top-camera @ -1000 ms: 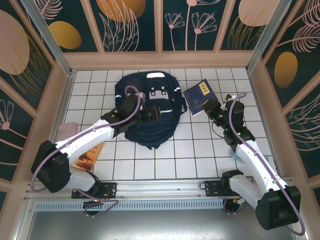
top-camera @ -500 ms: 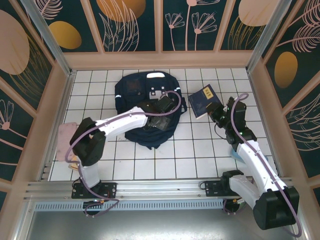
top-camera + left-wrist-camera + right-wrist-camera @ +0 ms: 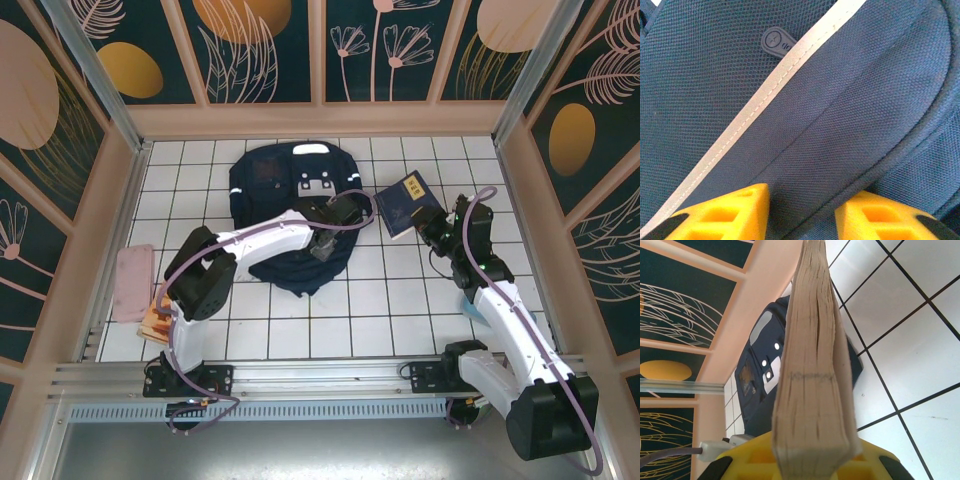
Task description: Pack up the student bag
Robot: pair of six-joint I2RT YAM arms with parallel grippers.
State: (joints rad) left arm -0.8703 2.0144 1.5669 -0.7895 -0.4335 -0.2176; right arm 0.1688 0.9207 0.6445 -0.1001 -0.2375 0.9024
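At 9 o'clock on the tiled table (image 3: 400, 320) we've got a pink cloth (image 3: 132, 282) lying flat; just at its 5 o'clock sits an orange stack (image 3: 158, 322), tucked partly under the left arm (image 3: 262, 238). Moving right, there's the bag (image 3: 265, 175); it lies flat at 11 to 12 o'clock on the table, close to the far wall. The left arm reaches across the bag to its 3 o'clock side.

Up close on the left gripper (image 3: 801, 210): its yellow fingers (image 3: 730, 210) stand a little apart, navy bag cloth running between them; a white stripe (image 3: 765, 105) slants off toward 1 o'clock, with a round tab (image 3: 776, 39) beside it. Whether that cloth is pinched, we cannot tell.

On to the bag's 3 o'clock; a navy book (image 3: 400, 200) sits just beside the bag's edge, touching or not we can't say. The right gripper (image 3: 432, 222) has it from the 4 o'clock corner, jaws clamped tight; in the right wrist view the page edges face us, squeezed between the yellow fingers (image 3: 875, 455), and we see the bag beyond at 10 o'clock.
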